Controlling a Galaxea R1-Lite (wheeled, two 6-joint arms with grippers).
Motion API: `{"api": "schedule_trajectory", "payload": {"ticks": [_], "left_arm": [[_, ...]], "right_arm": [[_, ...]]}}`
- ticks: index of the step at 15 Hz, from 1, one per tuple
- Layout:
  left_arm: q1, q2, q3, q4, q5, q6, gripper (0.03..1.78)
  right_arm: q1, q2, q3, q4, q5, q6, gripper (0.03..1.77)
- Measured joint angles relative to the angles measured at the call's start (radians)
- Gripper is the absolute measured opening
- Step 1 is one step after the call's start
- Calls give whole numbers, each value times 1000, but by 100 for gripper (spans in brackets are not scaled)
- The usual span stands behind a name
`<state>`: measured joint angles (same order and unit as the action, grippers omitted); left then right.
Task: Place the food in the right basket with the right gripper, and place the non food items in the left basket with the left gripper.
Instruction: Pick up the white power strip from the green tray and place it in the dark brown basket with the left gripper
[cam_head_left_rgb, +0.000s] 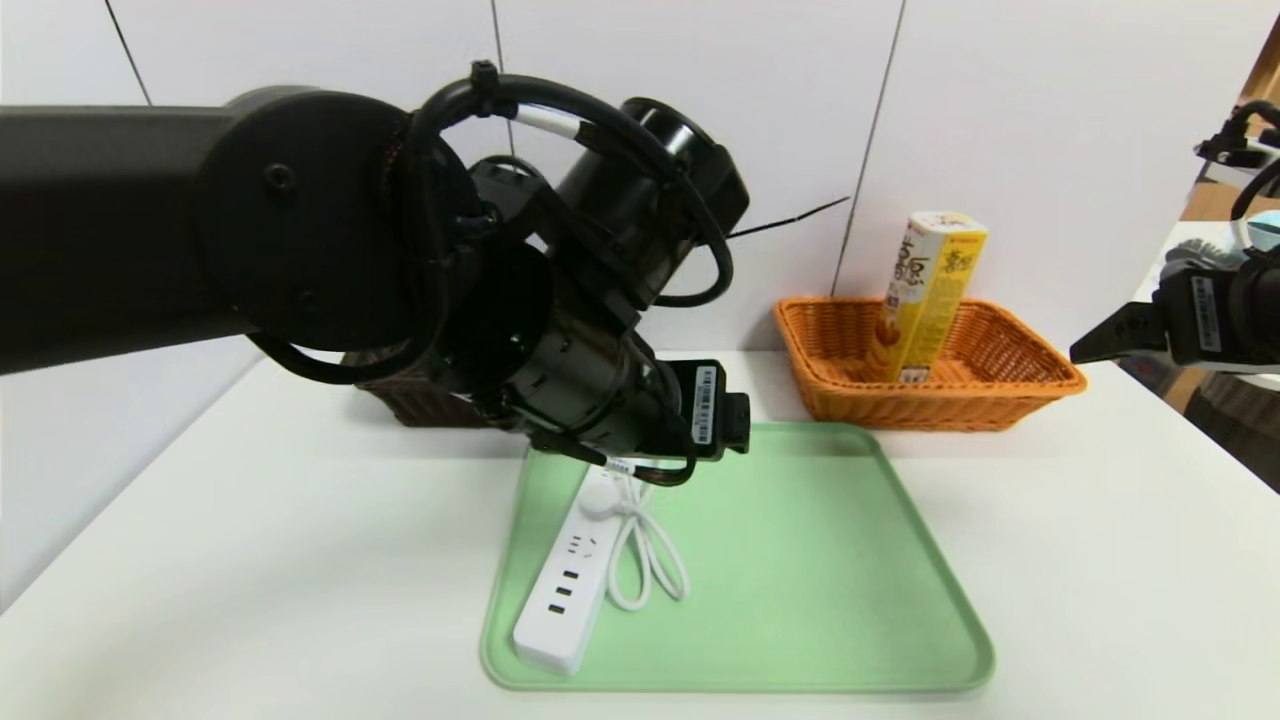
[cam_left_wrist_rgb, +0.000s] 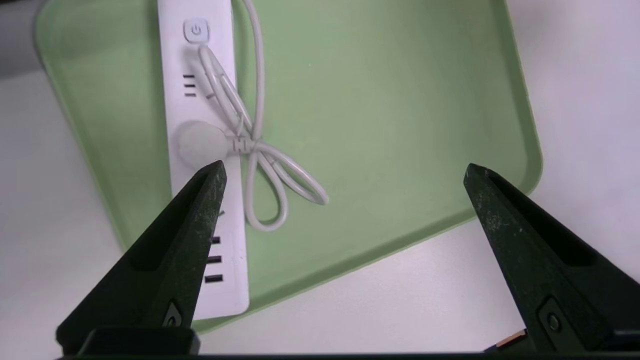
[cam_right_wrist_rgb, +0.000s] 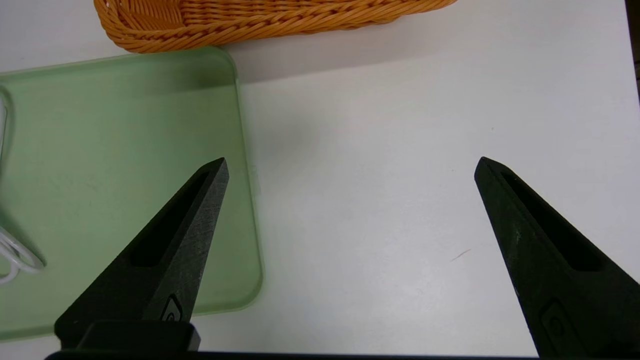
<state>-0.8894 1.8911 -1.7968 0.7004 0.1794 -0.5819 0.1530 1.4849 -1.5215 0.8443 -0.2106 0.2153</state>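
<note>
Head cam: high, looks forward and down over white table toward wall; left arm close, blocks much of left side. Left wrist cam: close above green tray, between own fingers. Right wrist cam: over tray's edge and table. All three share tray.

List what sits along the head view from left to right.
Left arm → power strip → cord → bare tray → carton in orange basket → right end effector.

Carton upright in orange basket.
</note>
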Motion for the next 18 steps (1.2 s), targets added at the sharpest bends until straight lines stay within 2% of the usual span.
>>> {"api": "schedule_trajectory", "payload": {"ticks": [7, 11, 18], "left_arm": [[-24, 58, -53, 63, -31, -234, 169], [-23, 91, -56, 120, -23, -243, 169], [-23, 144, -58, 117, -19, -255, 169]], "right_arm": [[0, 12, 32, -2, 21, 28, 169], [-3, 16, 42, -4, 20, 34, 169], [-29, 28, 43, -6, 19, 32, 170]]}}
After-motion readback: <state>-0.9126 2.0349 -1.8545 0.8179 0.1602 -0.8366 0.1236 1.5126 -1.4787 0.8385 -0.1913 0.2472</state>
